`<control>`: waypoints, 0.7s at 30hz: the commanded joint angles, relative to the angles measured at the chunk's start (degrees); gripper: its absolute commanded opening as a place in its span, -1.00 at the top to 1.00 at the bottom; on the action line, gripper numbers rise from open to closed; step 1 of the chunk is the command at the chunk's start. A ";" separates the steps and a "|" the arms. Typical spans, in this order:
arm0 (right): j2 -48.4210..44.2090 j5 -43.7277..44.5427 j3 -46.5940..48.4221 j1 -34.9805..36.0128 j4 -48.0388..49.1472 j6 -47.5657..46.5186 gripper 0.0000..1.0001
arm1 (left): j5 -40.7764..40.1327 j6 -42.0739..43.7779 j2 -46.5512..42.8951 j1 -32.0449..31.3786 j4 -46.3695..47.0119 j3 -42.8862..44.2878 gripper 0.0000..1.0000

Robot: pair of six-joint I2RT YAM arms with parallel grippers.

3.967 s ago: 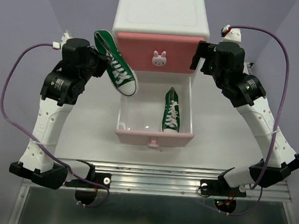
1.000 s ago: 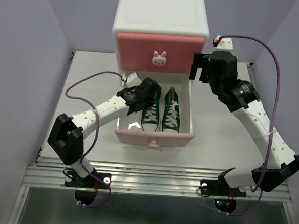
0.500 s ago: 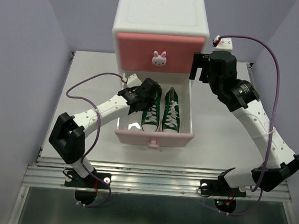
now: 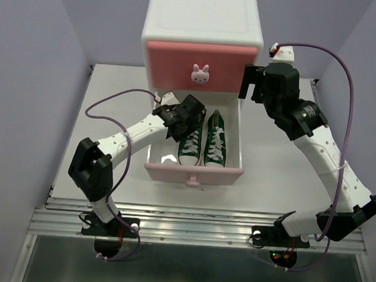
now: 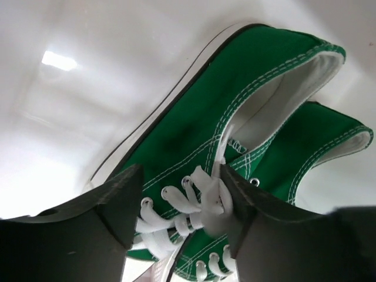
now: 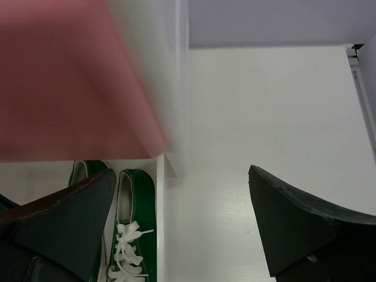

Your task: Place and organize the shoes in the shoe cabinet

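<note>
The white shoe cabinet (image 4: 203, 19) stands at the back with its upper pink drawer shut. Its lower drawer (image 4: 193, 170) is pulled out. Two green shoes lie in it side by side, toes toward me: the left shoe (image 4: 189, 145) and the right shoe (image 4: 216, 142). My left gripper (image 4: 190, 124) hovers low over the left shoe's heel end, open. In the left wrist view its fingers (image 5: 120, 202) stand either side of the white laces (image 5: 194, 197) of that shoe (image 5: 194, 126). My right gripper (image 4: 251, 90) hangs open beside the cabinet's right side, holding nothing.
The upper drawer's bunny knob (image 4: 200, 73) faces me. In the right wrist view the pink front (image 6: 70, 76) fills the upper left, and the drawer's right wall (image 6: 160, 235) runs beside a green shoe (image 6: 134, 217). Bare tabletop (image 4: 281, 186) lies right of the drawer.
My left gripper has opened and let go of the left green shoe, which now rests in the lower drawer. The left arm moved down and forward. The right arm has moved slightly lower.
</note>
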 commanded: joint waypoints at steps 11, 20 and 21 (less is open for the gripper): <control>-2.43 -0.43 6.65 -0.19 7.77 -6.81 -1.00 | 1.50 12.26 -9.31 -1.07 -8.44 14.17 -0.76; 2.23 -4.12 18.33 -0.19 15.95 -9.63 -1.00 | 1.06 12.45 -19.52 -1.78 -12.04 14.17 -0.81; 3.36 -4.91 20.69 -0.19 16.91 -9.81 -1.00 | 0.89 11.76 -21.09 -1.78 -12.66 13.91 -0.81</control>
